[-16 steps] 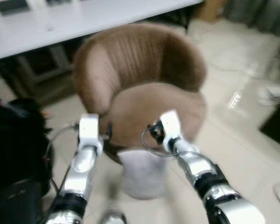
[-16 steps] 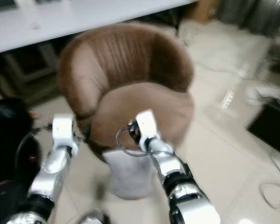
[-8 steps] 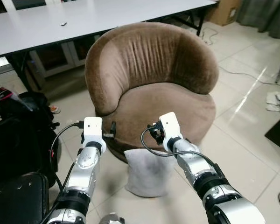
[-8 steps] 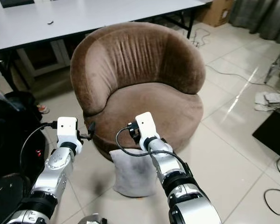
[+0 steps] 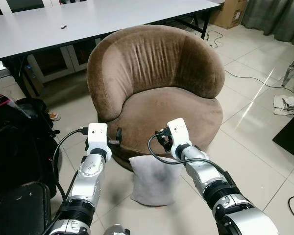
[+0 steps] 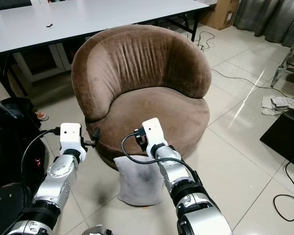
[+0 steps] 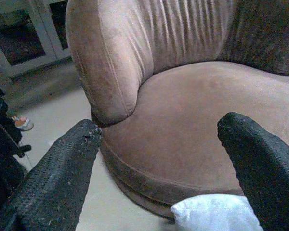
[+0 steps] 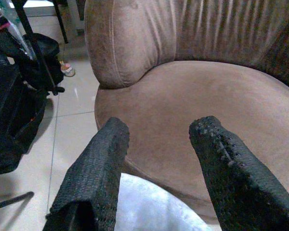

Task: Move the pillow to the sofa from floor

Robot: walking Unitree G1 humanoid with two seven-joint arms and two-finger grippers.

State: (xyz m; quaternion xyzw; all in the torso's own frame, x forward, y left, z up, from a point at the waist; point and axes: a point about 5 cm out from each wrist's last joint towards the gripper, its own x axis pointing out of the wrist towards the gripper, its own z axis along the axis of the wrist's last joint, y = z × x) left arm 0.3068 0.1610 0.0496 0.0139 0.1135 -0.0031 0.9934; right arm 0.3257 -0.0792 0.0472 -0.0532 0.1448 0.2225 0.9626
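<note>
A pale grey pillow stands on the tiled floor, leaning against the front of the round brown sofa chair. Both arms reach forward above the pillow, toward the seat's front edge. My left gripper is open, its black fingers spread wide before the seat, with a pillow corner below. My right gripper is also open, over the pillow's top, with nothing between its fingers.
A long white table stands behind the chair. Black bags and a black case crowd the left. On the right lie floor cables, a cloth pile and a dark box.
The picture was blurred a second ago and is now sharp; the camera has shifted slightly. Arms, pillow and chair keep the same places relative to one another.
</note>
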